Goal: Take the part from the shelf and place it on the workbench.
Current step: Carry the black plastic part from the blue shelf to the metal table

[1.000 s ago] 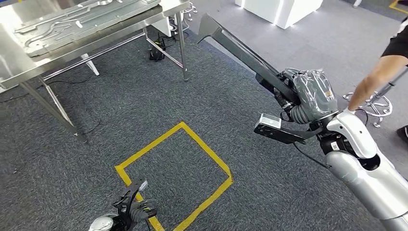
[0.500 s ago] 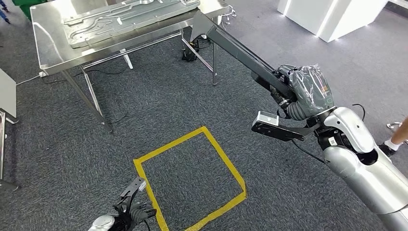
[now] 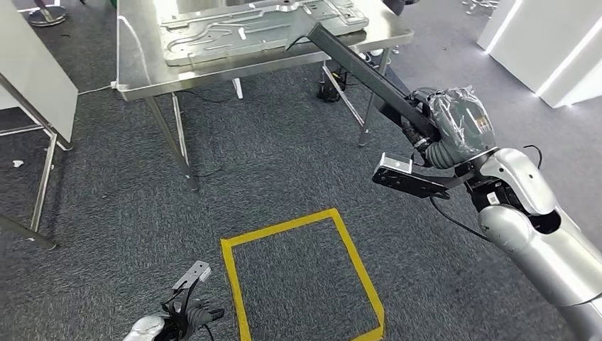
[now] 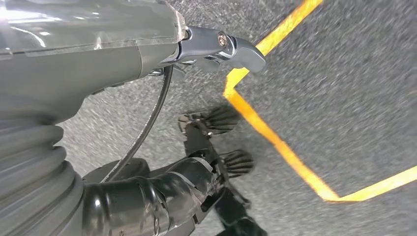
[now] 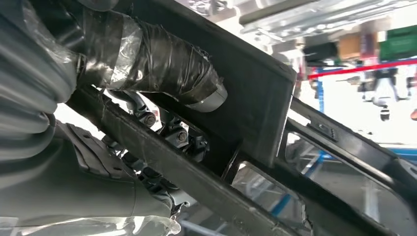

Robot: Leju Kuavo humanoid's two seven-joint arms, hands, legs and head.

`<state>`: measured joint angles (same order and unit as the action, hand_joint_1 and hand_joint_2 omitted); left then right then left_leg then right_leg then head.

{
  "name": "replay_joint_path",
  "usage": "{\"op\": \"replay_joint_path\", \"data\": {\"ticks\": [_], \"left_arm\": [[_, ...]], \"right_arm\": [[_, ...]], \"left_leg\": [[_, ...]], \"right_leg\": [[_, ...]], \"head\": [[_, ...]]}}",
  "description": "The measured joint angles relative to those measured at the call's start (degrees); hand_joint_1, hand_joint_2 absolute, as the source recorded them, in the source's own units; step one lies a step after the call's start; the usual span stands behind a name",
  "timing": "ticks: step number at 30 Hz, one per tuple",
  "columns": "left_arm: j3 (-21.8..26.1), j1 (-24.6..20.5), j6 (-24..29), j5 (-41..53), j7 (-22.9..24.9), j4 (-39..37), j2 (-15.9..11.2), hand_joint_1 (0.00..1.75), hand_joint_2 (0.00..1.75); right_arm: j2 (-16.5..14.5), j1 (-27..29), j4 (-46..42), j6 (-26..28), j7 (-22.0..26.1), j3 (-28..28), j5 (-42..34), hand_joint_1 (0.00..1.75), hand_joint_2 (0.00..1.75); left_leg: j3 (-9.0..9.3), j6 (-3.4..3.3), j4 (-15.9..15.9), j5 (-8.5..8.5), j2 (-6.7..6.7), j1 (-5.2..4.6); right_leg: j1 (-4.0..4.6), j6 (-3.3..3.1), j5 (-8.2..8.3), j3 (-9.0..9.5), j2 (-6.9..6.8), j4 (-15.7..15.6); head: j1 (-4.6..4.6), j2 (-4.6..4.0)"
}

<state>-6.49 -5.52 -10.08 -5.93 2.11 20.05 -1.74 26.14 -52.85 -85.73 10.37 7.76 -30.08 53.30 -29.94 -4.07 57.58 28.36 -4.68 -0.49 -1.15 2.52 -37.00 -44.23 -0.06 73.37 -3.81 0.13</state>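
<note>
Above grey carpet | right hand point(image 3: 454, 124) fingers grip long black angular part point(image 3: 362, 67) | left hand point(image 3: 188, 316) fingers apart, holding nothing

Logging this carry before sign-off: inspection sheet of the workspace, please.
Surface: steel workbench ahead, with a pressed metal panel on it.
Job's things: long dark part, its far end over the bench edge.
Clutter: nothing seen.
Hands: right hand grips the part; left hand hangs low, holding nothing.
Cables: thin cable on the carpet by the bench.
Surroundings: grey carpet, yellow tape square, white cabinet.
</note>
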Motion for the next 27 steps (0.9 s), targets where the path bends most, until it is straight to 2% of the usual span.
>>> {"op": "replay_joint_path", "data": {"ticks": [1,2,3,4,5,6,7,8,9,10,11,12,14,15,16,17,18,19,20,21,22,23,24,25,26,27], "left_arm": [[0.0,0.0,0.0,0.1,0.0,-0.1,0.1,0.0,1.75],[0.1,0.1,-0.1,0.2,0.0,-0.2,0.2,0.0,1.75],[0.1,0.1,-0.1,0.4,0.0,-0.4,0.4,0.0,1.75],[0.2,0.1,-0.2,0.4,0.0,-0.5,0.5,0.0,1.75],[0.3,0.1,-0.2,0.5,-0.1,-0.6,0.6,0.0,1.75],[0.3,0.1,-0.3,0.5,-0.1,-0.6,0.7,0.0,1.75],[0.4,0.1,-0.3,0.5,-0.1,-0.6,0.6,0.0,1.75],[0.4,0.0,-0.3,0.5,-0.1,-0.7,0.5,0.0,1.75],[0.5,-0.2,-0.3,0.5,-0.1,-0.7,0.4,0.0,1.75],[0.5,-0.5,-0.3,0.5,-0.1,-0.7,0.4,0.0,1.75],[0.6,-0.6,-0.3,0.5,-0.1,-0.7,0.4,0.0,1.75],[0.6,-0.6,-0.2,0.5,-0.1,-0.8,0.4,0.0,1.75],[0.8,-0.4,-0.1,0.6,0.0,-0.9,0.4,0.0,1.75],[0.9,-0.3,-0.1,0.6,0.0,-0.9,0.4,0.0,1.75],[1.0,-0.3,-0.1,0.7,0.0,-1.0,0.4,0.0,1.75],[1.0,-0.1,-0.1,0.7,0.0,-1.1,0.4,0.0,1.75],[1.1,0.1,-0.2,0.8,0.0,-1.2,0.4,0.0,1.75],[1.2,0.2,-0.3,0.9,0.1,-1.4,0.4,0.0,1.75],[1.2,0.4,-0.3,1.0,0.2,-1.5,0.4,0.0,1.75],[1.3,0.3,-0.3,1.1,0.2,-1.5,0.4,0.0,1.75],[1.4,0.0,-0.3,1.1,0.3,-1.6,0.4,0.0,1.75],[1.6,-0.3,-0.3,1.2,0.3,-1.6,0.3,0.0,1.75],[1.7,-0.6,-0.3,1.2,0.3,-1.6,0.3,0.0,1.75],[1.9,-0.9,-0.3,1.3,0.3,-1.6,0.3,0.0,1.75],[2.1,-1.0,-0.3,1.4,0.3,-1.6,0.3,0.0,1.75],[2.3,-1.0,-0.3,1.5,0.3,-1.6,0.3,0.0,1.75]], "right_arm": [[0.0,-0.2,0.2,-0.1,0.0,0.0,0.0,1.75,1.75],[0.0,-0.4,0.5,-0.2,0.0,0.0,0.0,1.75,1.75],[0.0,-0.7,0.9,-0.2,0.1,0.0,0.0,1.75,1.75],[0.0,-1.0,1.1,-0.3,0.1,-0.1,0.0,1.75,1.75],[0.0,-1.2,1.4,-0.4,0.1,-0.1,0.0,1.75,1.75],[0.0,-1.5,1.5,-0.4,0.0,-0.2,0.0,1.75,1.75],[0.0,-1.9,1.5,-0.4,-0.1,-0.2,0.0,1.75,1.75],[-0.1,-2.3,1.5,-0.4,-0.1,-0.3,0.0,1.75,1.75],[-0.1,-2.7,1.5,-0.4,-0.1,-0.3,0.0,1.75,1.75],[-0.2,-3.0,1.5,-0.4,-0.1,-0.4,0.0,1.75,1.75],[-0.2,-3.0,1.6,-0.4,0.0,-0.5,0.0,1.75,1.75],[-0.2,-3.0,1.8,-0.4,0.0,-0.6,0.1,1.75,1.75],[-0.2,-2.8,2.1,-0.5,-0.1,-0.9,0.1,1.75,1.75],[-0.2,-2.8,2.2,-0.6,-0.1,-1.0,0.1,1.75,1.75],[-0.2,-2.8,2.3,-0.7,0.0,-1.1,0.1,1.75,1.75],[-0.2,-2.9,2.5,-0.8,0.0,-1.2,0.1,1.75,1.75],[-0.3,-2.9,2.9,-1.0,-0.1,-1.4,0.1,1.75,1.75],[-0.4,-3.0,3.2,-1.2,-0.1,-1.6,0.1,1.75,1.75],[-0.4,-3.2,3.5,-1.3,-0.1,-1.7,0.1,1.75,1.75],[-0.5,-3.5,3.7,-1.4,-0.2,-1.9,0.1,1.75,1.75],[-0.5,-4.1,3.8,-1.4,-0.3,-1.9,0.1,1.75,1.75],[-0.5,-4.7,3.8,-1.5,-0.4,-1.9,0.2,1.75,1.75],[-0.5,-5.4,3.9,-1.5,-0.5,-1.9,0.2,1.75,1.75],[-0.5,-5.9,4.0,-1.6,-0.6,-1.9,0.3,1.75,1.75],[-0.5,-6.1,4.1,-1.9,-0.8,-1.9,0.5,1.75,1.75],[-0.4,-6.2,4.3,-2.3,-1.0,-2.0,0.7,1.75,1.75]], "left_leg": [[1.33,0.08,0.0,1.03,-0.92,0.0],[2.48,0.18,0.1,2.05,-1.8,0.03],[3.32,0.41,0.1,3.06,-2.66,0.06],[3.95,0.66,0.0,3.95,-3.42,0.1],[4.54,0.91,0.0,4.36,-4.11,0.17],[4.67,1.15,0.4,4.15,-4.58,0.18],[4.27,1.36,1.8,3.2,-4.24,0.12],[3.05,1.65,4.5,1.59,-2.86,0.0],[0.84,1.99,8.1,0.22,-0.91,-0.12],[-1.73,2.38,11.8,-0.24,1.21,-0.17],[-4.34,2.74,14.6,0.7,2.85,-0.09],[-6.65,3.02,16.2,3.07,3.6,0.07],[-9.91,3.45,15.8,8.91,3.98,0.41],[-10.87,3.61,14.0,10.23,4.17,0.56],[-11.46,3.71,11.4,9.19,4.59,0.69],[-11.78,3.69,7.9,4.67,5.68,0.74],[-12.05,3.55,4.5,-0.94,7.03,0.69],[-12.03,3.28,2.4,-5.83,8.15,0.55],[-11.88,2.86,1.2,-9.06,8.76,0.44],[-11.53,2.42,1.2,-9.32,8.51,0.38],[-10.82,1.95,1.6,-8.6,7.77,0.42],[-10.12,1.49,1.5,-7.94,6.98,0.5],[-9.3,1.1,1.4,-7.34,6.31,0.52],[-8.34,0.8,1.2,-6.76,5.69,0.53],[-7.29,0.56,0.9,-5.99,5.12,0.5],[-6.07,0.41,0.6,-5.12,4.48,0.46]], "right_leg": [[0.19,-0.22,2.09,-0.4,0.56,-3.3],[0.34,-0.51,7.18,-0.58,1.74,-7.5],[0.53,-0.83,12.97,-0.49,3.13,-11.1],[0.7,-1.17,17.82,-0.28,4.24,-13.7],[0.89,-1.55,20.51,0.12,4.78,-15.1],[0.97,-1.94,20.51,0.89,4.38,-15.4],[0.93,-2.32,19.64,1.8,3.6,-15.6],[0.85,-2.72,18.81,2.88,2.85,-16.0],[0.71,-3.04,18.0,4.09,2.1,-16.4],[0.67,-3.2,17.13,5.33,1.47,-16.8],[0.63,-3.29,16.12,6.66,0.78,-17.1],[0.55,-3.25,15.02,8.08,0.07,-17.3],[0.26,-2.95,12.57,11.21,-1.32,-17.4],[0.11,-2.74,11.24,12.87,-2.01,-17.5],[-0.01,-2.49,9.89,14.57,-2.69,-17.5],[-0.03,-2.23,8.56,16.03,-3.29,-17.5],[0.06,-1.89,7.14,17.47,-3.76,-17.3],[0.23,-1.48,5.72,18.65,-4.17,-17.2],[0.34,-1.0,4.61,19.91,-4.52,-17.0],[0.36,-0.56,4.25,20.65,-4.74,-16.1],[0.19,-0.21,4.75,20.28,-4.8,-14.3],[-0.06,-0.04,6.17,18.99,-4.28,-11.2],[-0.23,-0.03,7.69,16.44,-3.31,-7.2],[-0.34,-0.09,8.35,13.45,-2.21,-3.1],[-0.3,-0.17,7.71,10.57,-1.17,0.1],[-0.2,-0.26,5.55,7.93,-0.6,2.1]], "head": [[0.02,0.0],[0.07,0.0],[0.09,0.01],[0.11,0.01],[0.14,0.01],[0.12,0.01],[0.14,0.01],[0.05,0.01],[-0.06,0.01],[-0.15,0.01],[-0.26,0.01],[-0.27,0.01],[-0.3,0.0],[-0.3,0.0],[-0.31,0.0],[-0.28,0.0],[-0.27,0.0],[-0.16,0.0],[-0.04,0.01],[0.08,0.01],[0.19,0.02],[0.28,0.02],[0.33,0.02],[0.38,0.02],[0.47,0.01],[0.45,0.01]]}}
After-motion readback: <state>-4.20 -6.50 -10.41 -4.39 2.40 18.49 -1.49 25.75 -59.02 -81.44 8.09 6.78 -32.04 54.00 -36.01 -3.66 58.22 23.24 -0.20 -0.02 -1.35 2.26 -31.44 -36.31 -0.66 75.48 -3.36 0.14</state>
